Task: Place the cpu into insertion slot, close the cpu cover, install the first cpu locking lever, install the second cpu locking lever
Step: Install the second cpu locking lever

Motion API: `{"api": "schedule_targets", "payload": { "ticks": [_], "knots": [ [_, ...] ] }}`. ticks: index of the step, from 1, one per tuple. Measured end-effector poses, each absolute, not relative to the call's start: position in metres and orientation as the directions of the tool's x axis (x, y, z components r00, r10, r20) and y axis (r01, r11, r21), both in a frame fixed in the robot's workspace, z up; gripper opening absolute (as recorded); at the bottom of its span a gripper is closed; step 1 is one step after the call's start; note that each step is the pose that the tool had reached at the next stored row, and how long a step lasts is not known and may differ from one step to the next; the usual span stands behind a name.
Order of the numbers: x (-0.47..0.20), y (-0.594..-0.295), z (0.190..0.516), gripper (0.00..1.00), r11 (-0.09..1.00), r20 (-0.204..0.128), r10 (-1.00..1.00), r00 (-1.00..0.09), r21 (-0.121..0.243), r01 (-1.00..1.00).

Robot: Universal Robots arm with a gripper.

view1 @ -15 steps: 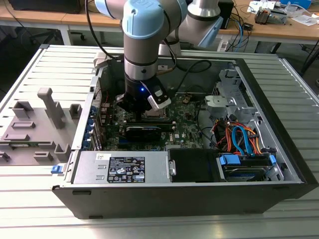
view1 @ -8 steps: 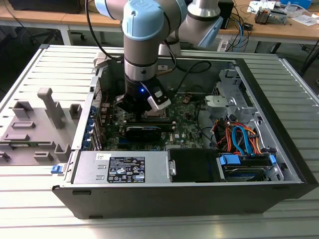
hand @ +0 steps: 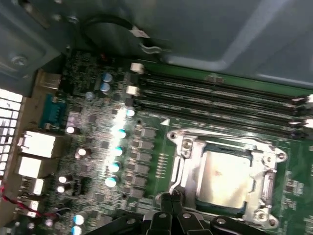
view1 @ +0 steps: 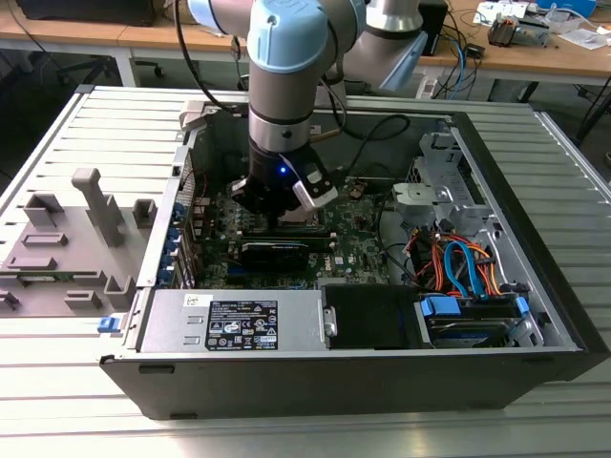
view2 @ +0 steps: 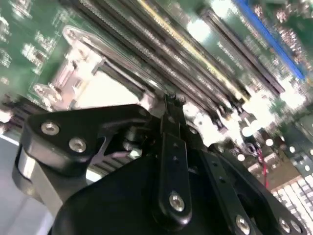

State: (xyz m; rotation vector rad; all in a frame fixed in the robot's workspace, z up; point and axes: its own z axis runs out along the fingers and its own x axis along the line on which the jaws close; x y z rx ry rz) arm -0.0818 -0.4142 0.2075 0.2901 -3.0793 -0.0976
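The power supply label (view1: 243, 322) bears print, seemingly too small to read.

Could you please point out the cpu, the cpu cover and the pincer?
cpu (hand: 222, 177), first wrist view: middle of its silvery top.
cpu cover (hand: 182, 152), first wrist view: one side bar of the metal frame around the chip.
pincer (hand: 172, 197), first wrist view: at its fingertips, by the cover's edge.

In the exterior view the insertion slot is hidden behind the tool (view1: 277, 212). In the second wrist view the cpu (view2: 111, 91) is blurred and partly covered. In the first wrist view the tool (hand: 172, 205) is cut off by the picture's edge.
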Motion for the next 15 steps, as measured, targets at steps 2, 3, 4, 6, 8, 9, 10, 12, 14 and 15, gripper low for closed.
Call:
{"api": "schedule_targets", "payload": {
  "ticks": [2,3,4,6,8,9,10,12,14,15],
  "knots": [
    [-0.073,-0.414,0.207,0.11,0.98,0.048,-0.188,-0.981,0.068,-0.185],
    [-0.068,-0.414,0.207,0.11,0.98,0.051,-0.188,-0.981,0.069,-0.184],
    [-0.063,-0.414,0.207,0.11,0.98,0.054,-0.188,-0.981,0.07,-0.184],
    [-0.057,-0.413,0.207,0.11,0.981,0.056,-0.187,-0.981,0.07,-0.183],
    [-0.055,-0.412,0.207,0.11,0.981,0.056,-0.184,-0.981,0.07,-0.18],
    [-0.054,-0.411,0.208,0.11,0.982,0.056,-0.181,-0.982,0.07,-0.177],
    [-0.054,-0.41,0.209,0.11,0.982,0.056,-0.179,-0.982,0.07,-0.175],
    [-0.054,-0.409,0.214,0.11,0.983,0.056,-0.173,-0.983,0.07,-0.169],
    [-0.054,-0.409,0.221,0.11,0.984,0.056,-0.169,-0.984,0.07,-0.165],
    [-0.054,-0.409,0.224,0.11,0.984,0.056,-0.167,-0.984,0.07,-0.163]
  ]
}}
